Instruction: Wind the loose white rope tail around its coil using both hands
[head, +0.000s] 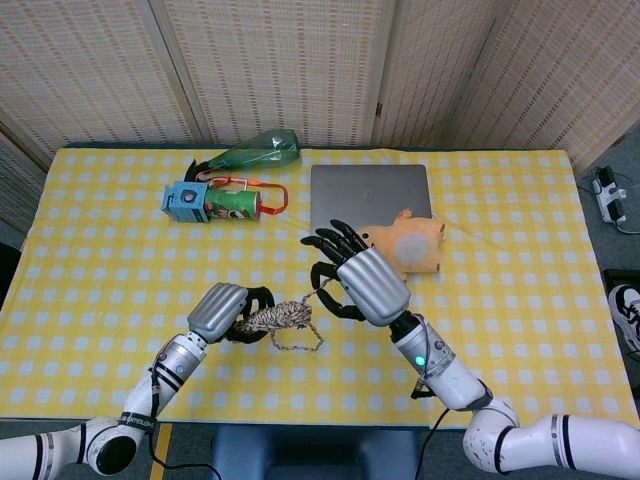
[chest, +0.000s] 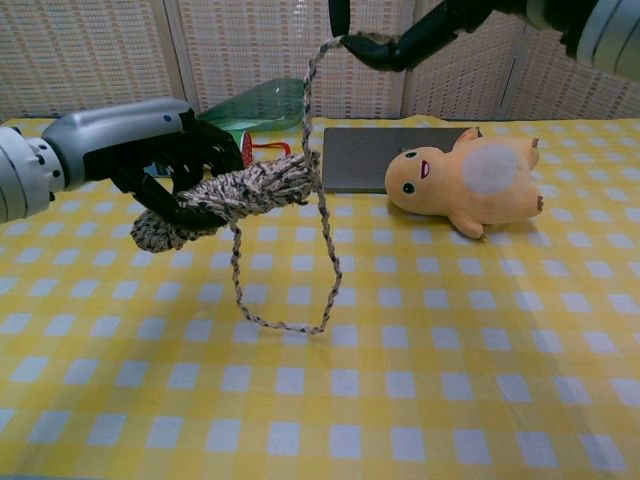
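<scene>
My left hand (head: 226, 310) (chest: 150, 160) grips the speckled white rope coil (head: 277, 317) (chest: 222, 196) and holds it above the table, tilted. The loose tail (chest: 322, 215) hangs from the coil in a loop whose bottom touches the cloth (chest: 285, 325), then rises past the coil's right end. My right hand (head: 362, 282) (chest: 420, 30) is raised high, just right of the coil, and pinches the tail's end near the top of the chest view.
The yellow checked table (head: 520, 300) carries a yellow plush toy (head: 410, 245) (chest: 470, 185) beside my right hand, a grey laptop (head: 369, 196) behind it, and a green chip can (head: 232, 203), blue box (head: 185, 201) and green bottle (head: 255, 154) at the back left.
</scene>
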